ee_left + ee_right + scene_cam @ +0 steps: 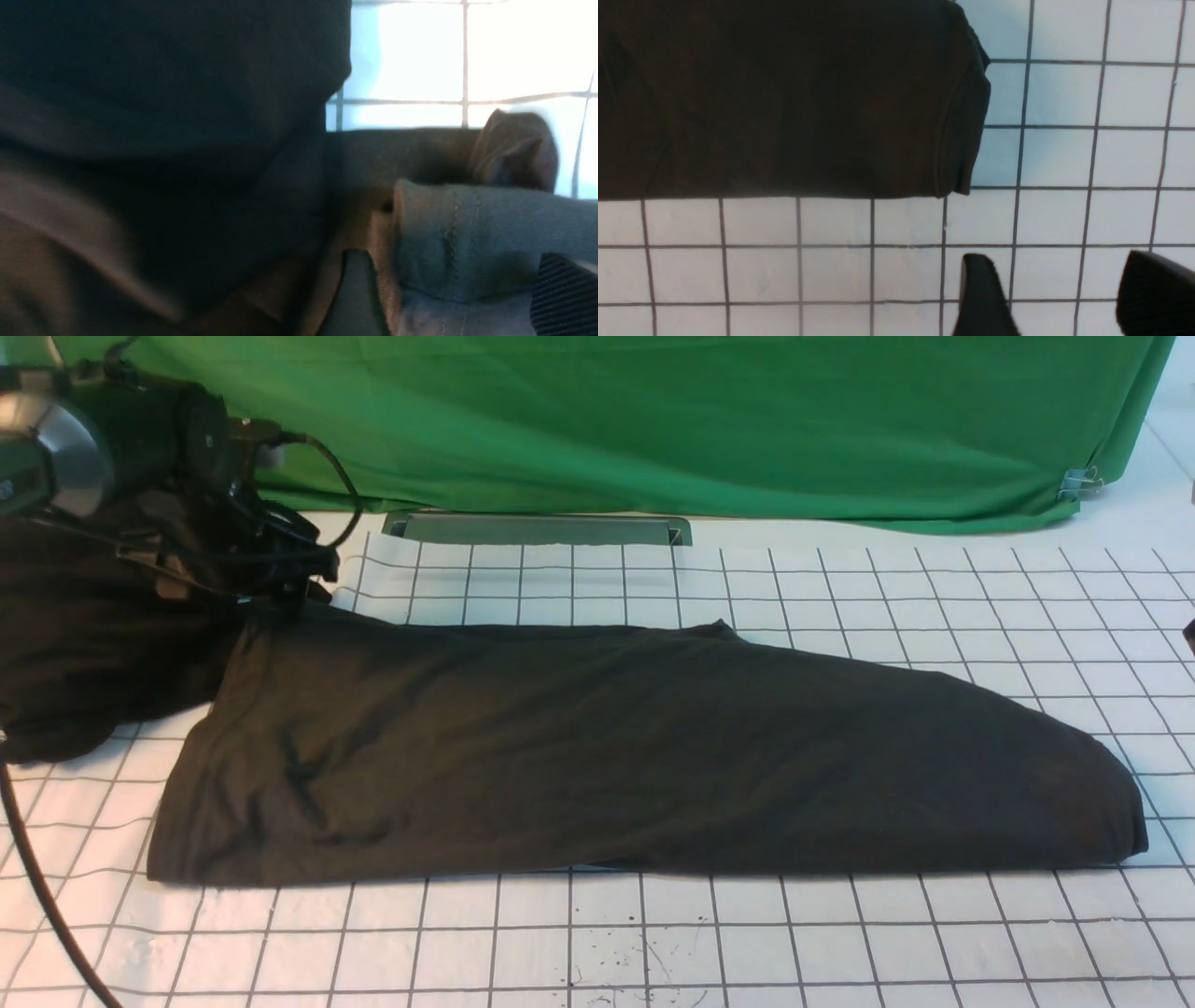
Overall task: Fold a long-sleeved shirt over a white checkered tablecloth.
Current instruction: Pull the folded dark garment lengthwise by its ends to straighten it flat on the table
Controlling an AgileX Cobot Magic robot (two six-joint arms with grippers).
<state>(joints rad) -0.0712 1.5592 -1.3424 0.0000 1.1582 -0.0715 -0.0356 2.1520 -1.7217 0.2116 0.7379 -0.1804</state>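
White checkered tablecloth (607, 943) spread before me, dark specks (627, 957) near 6 o'clock. On it, long dark shirt (597, 747) stretched from 9 toward 4 o'clock; rumpled black cloth (84, 653) toward my 10 o'clock.

Green cloth (653, 429) hangs in folds across the far side, darker in its creases. Metal clip (1080, 483) at its right lower corner. Pale surface beyond, far right.

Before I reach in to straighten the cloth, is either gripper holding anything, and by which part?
Neither: the left gripper is open at the shirt's end; the right gripper is open, away from it.
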